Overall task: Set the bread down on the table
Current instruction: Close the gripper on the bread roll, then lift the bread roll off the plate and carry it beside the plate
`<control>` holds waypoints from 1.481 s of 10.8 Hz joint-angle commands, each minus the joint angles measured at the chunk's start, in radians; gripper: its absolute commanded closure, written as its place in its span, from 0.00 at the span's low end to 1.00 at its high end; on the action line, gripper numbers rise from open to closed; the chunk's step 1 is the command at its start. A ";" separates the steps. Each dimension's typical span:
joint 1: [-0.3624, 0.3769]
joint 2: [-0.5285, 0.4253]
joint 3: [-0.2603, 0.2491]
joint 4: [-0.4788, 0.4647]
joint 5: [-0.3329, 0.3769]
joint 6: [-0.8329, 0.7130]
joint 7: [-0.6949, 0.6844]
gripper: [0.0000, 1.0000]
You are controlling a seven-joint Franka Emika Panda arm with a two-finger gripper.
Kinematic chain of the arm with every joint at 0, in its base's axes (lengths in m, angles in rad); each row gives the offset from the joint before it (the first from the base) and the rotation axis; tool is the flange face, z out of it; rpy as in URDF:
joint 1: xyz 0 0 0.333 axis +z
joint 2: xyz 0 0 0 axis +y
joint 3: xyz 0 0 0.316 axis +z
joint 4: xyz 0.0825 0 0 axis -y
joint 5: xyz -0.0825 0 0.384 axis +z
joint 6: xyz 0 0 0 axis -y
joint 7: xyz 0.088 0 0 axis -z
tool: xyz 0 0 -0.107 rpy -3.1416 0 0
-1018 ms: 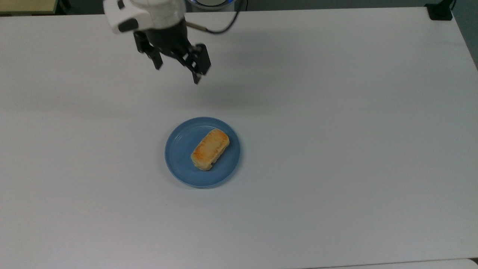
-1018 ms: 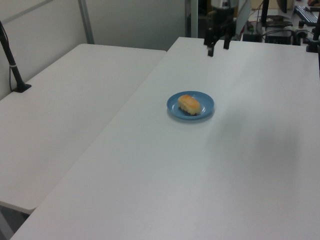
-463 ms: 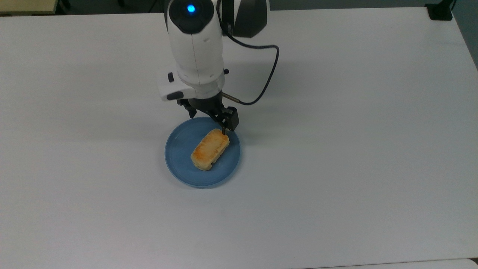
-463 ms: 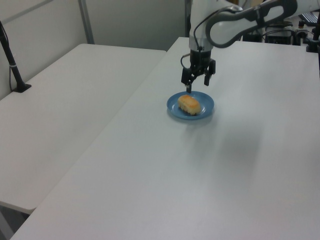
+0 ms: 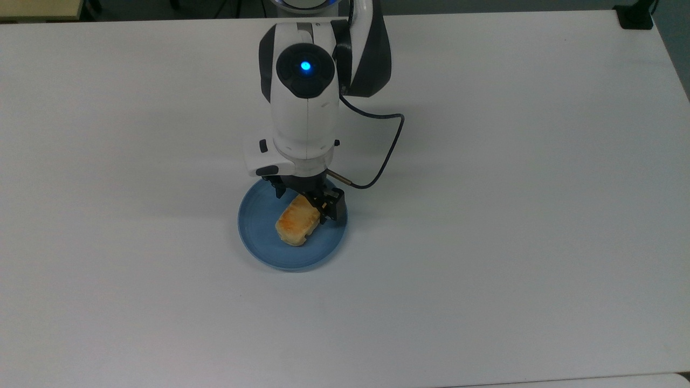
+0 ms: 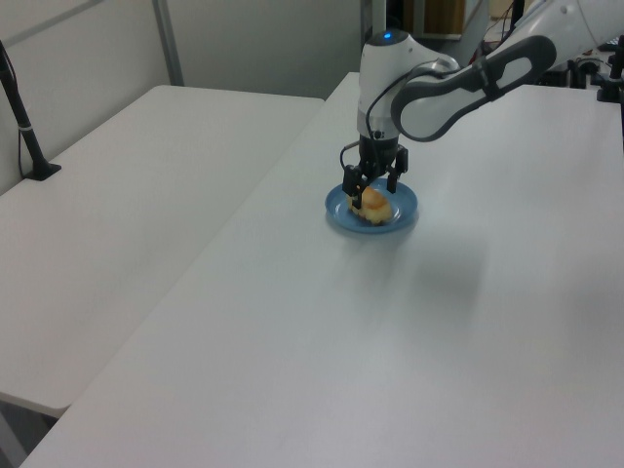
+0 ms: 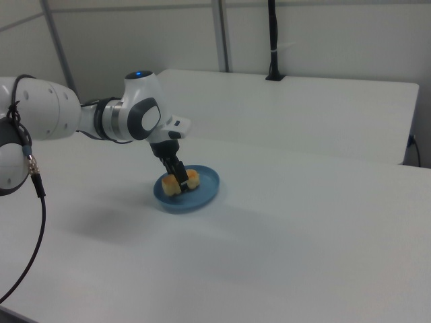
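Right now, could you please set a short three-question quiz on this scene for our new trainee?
1. True or false: the bread lies directly on the table.
2. What colour is the plate? A) blue B) red C) green
3. Fill in: the claw is down at the ____.

Key:
1. False; the bread lies on the plate.
2. A, blue.
3. Bread; in the left view its fingers stand either side of the bun, and in the right view the claw crosses the bread's middle.
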 commanded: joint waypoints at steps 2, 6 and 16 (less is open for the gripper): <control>0.013 0.003 -0.004 0.004 -0.016 0.011 0.032 0.53; -0.018 -0.057 -0.013 0.012 -0.007 -0.008 -0.029 0.98; -0.084 -0.157 -0.338 -0.223 0.095 -0.098 -0.911 0.74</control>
